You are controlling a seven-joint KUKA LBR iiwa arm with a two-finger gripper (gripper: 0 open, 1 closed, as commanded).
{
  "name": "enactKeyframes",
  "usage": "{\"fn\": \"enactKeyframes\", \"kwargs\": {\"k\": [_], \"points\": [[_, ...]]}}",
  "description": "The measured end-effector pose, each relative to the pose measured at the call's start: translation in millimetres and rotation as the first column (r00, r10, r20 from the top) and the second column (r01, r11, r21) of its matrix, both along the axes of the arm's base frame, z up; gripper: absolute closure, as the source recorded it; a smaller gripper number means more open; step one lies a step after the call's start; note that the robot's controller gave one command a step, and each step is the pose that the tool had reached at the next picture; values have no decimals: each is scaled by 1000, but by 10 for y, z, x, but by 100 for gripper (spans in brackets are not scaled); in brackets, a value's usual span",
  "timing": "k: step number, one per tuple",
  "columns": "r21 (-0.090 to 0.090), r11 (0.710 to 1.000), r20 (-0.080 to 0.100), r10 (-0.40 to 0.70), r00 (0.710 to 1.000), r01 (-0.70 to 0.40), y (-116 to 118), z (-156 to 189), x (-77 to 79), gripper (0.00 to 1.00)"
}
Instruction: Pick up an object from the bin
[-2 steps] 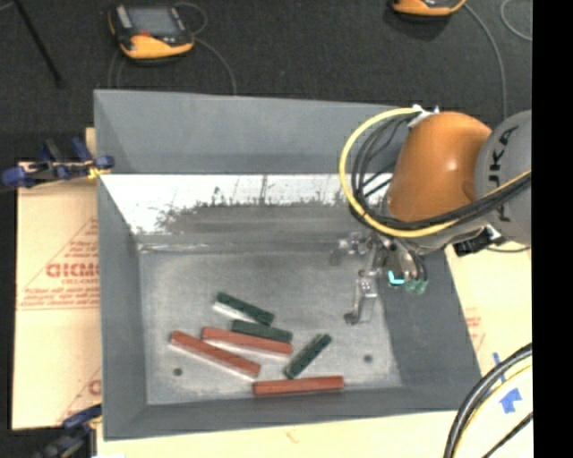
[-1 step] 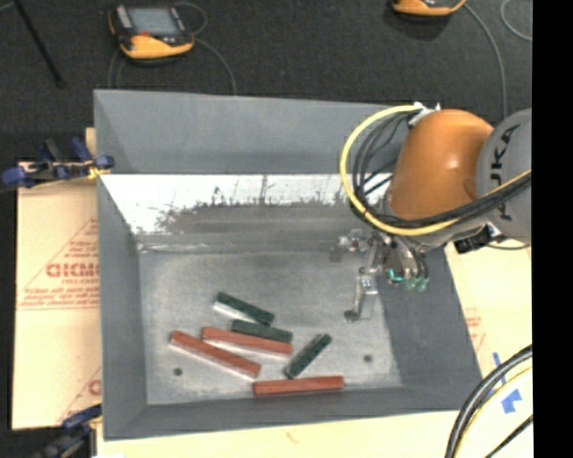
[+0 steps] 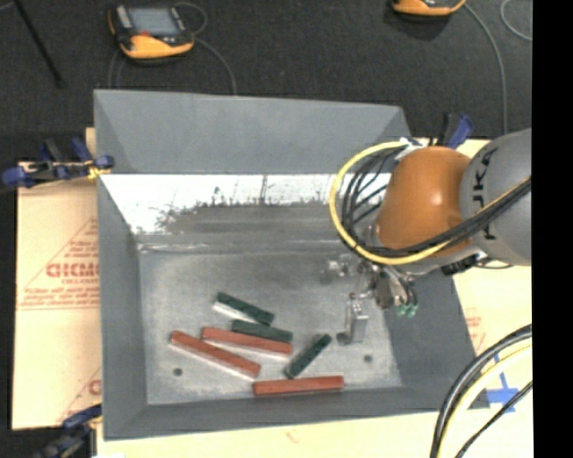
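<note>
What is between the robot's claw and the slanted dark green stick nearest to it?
Nothing. In the camera view, only a short strip of bare grey bin floor separates the gripper from that green stick.

Grey arm (image 3: 507, 192), black lettering. Glossy orange domed wrist cover (image 3: 425, 197). Black and yellow cables (image 3: 356, 192) looped alongside. Small silver metal gripper (image 3: 356, 324).

An orange and black gadget (image 3: 150, 31) with a small screen lies on the dark floor (image 3: 295, 54), far back on the left. Another orange gadget (image 3: 428, 5) lies far back on the right.
</note>
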State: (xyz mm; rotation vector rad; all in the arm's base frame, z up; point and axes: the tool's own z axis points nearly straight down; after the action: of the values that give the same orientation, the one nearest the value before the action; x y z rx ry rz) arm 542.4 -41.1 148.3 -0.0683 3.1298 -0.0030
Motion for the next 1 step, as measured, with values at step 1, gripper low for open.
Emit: {"fn": "enactKeyframes", "kwargs": {"k": [1], "points": [[2, 1000, -8, 9, 1000, -9, 262, -495, -280, 0]]}}
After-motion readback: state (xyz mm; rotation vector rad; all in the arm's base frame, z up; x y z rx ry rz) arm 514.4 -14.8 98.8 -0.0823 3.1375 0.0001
